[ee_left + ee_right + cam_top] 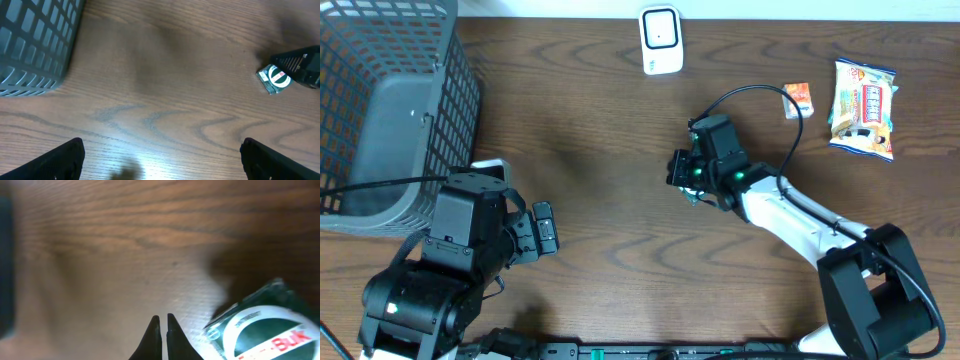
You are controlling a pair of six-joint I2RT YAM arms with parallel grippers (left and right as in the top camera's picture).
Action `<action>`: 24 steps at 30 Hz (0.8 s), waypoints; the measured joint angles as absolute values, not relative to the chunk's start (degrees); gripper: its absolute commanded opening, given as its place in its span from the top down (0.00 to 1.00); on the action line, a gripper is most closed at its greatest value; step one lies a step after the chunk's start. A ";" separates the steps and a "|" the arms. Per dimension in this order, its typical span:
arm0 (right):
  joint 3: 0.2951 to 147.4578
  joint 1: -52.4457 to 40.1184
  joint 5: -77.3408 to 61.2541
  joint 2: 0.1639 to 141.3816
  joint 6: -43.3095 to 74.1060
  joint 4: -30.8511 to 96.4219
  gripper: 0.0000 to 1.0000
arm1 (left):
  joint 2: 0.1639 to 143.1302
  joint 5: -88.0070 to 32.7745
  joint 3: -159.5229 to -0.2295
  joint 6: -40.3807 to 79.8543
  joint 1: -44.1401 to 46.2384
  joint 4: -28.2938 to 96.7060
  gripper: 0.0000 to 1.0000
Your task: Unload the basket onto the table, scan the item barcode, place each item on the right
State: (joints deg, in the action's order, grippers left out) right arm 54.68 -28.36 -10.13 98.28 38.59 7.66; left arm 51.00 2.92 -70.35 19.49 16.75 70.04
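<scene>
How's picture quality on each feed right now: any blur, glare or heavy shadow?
Overhead: sharp, evenly lit, with a faint shadow on the table. Left wrist: slightly soft, with a glare patch low on the table; the packet is recognisable. Right wrist: blurred throughout; the packet is out of focus at lower right, with a dark shadow above it.

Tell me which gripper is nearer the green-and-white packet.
Right. The right gripper is shut just beside the packet; the left gripper sits far off, by the basket.

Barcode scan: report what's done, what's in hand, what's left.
Done: nothing visibly scanned. In hand: right gripper is shut beside the green-and-white packet, apparently not gripping it; left gripper is open, idle. Left: grasp the packet, carry it to the white scanner.
</scene>
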 measured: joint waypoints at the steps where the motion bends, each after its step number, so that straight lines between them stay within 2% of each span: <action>1: 54.68 -28.84 -8.21 98.45 38.61 7.53 0.99 | 51.00 2.92 -70.35 19.46 16.75 70.04 0.02; 14: 55.68 -31.20 -2.85 104.40 39.05 11.46 0.99 | 51.00 2.92 -70.35 19.49 16.75 70.06 0.02; 24: 61.19 -29.26 -0.05 102.35 37.69 40.32 0.99 | 51.00 2.92 -70.35 19.49 16.75 70.04 0.02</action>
State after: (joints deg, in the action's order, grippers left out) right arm 61.19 -29.26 -0.05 102.35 37.69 40.32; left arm 51.00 2.92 -70.35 19.49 16.75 70.04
